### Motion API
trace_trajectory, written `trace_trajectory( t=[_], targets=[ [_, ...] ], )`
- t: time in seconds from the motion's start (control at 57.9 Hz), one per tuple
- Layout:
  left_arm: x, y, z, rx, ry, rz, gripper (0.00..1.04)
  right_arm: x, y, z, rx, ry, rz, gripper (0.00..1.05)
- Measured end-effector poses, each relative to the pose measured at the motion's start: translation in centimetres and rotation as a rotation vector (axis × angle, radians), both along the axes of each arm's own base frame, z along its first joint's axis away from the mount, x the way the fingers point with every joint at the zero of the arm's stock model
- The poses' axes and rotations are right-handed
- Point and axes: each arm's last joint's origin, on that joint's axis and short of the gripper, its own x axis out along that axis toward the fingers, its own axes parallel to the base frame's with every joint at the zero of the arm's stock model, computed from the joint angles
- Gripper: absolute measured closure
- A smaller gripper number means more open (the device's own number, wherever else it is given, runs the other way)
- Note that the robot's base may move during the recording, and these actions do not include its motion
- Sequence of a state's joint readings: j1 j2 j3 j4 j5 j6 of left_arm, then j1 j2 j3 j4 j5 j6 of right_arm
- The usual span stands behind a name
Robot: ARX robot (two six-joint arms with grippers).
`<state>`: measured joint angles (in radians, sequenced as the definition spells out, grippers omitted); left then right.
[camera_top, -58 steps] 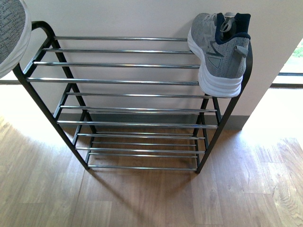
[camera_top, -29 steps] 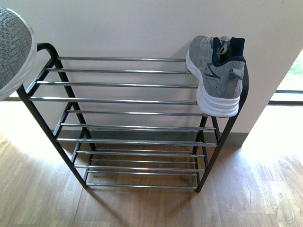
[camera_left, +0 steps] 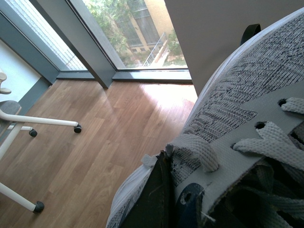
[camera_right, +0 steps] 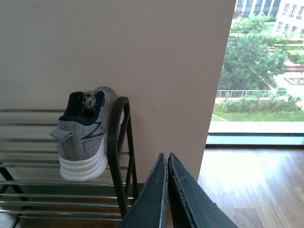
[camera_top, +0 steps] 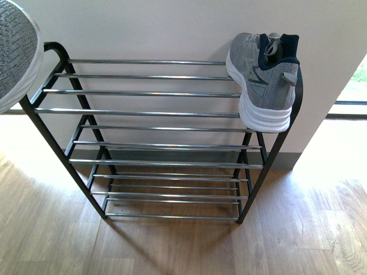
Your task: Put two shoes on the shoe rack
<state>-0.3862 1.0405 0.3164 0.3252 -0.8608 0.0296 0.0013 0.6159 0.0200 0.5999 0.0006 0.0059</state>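
The shoe rack [camera_top: 143,113] stands on the wooden floor [camera_top: 172,252] with its back against the wall [camera_top: 143,28].

Placed shoe [camera_top: 264,80]: it rests at the right end of the rack's top tier, beside the right side frame. The toe points to the wall and the heel faces the front. The white sole at the heel overhangs the front bar.

Held shoe [camera_top: 14,51]: it is off the bars, at the rack's top left corner and nearer the camera. Only part of its knit upper and white sole shows in the front view. Contact with the rack cannot be determined.

Left gripper [camera_left: 168,180]: it is clamped on the held shoe [camera_left: 237,85] at the collar, beside the laces. One dark finger lies outside the upper; the other is hidden inside the shoe.

Right gripper [camera_right: 167,159]: its fingers are pressed together and hold nothing. It is beyond the rack's right side frame [camera_right: 116,142], well apart from the placed shoe [camera_right: 80,137].
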Motion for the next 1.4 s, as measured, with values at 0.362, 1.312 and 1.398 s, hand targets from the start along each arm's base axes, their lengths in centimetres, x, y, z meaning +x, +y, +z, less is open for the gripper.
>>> trace_trajectory(
  t=[0.362, 1.312, 1.398],
  targets=[
    [0.0, 0.0, 0.0, 0.0, 0.0, 0.0, 1.03, -1.5, 0.0, 0.4, 0.0, -0.014, 0.0, 1.03],
    [0.0, 0.0, 0.0, 0.0, 0.0, -0.001, 1.03, -4.1, 0.0, 0.1, -0.001, -0.009, 0.0, 0.94],
    [0.0, 0.0, 0.0, 0.0, 0.0, 0.0, 1.03, -4.1, 0.0, 0.1, -0.001, -0.01, 0.0, 0.8]
  ],
)
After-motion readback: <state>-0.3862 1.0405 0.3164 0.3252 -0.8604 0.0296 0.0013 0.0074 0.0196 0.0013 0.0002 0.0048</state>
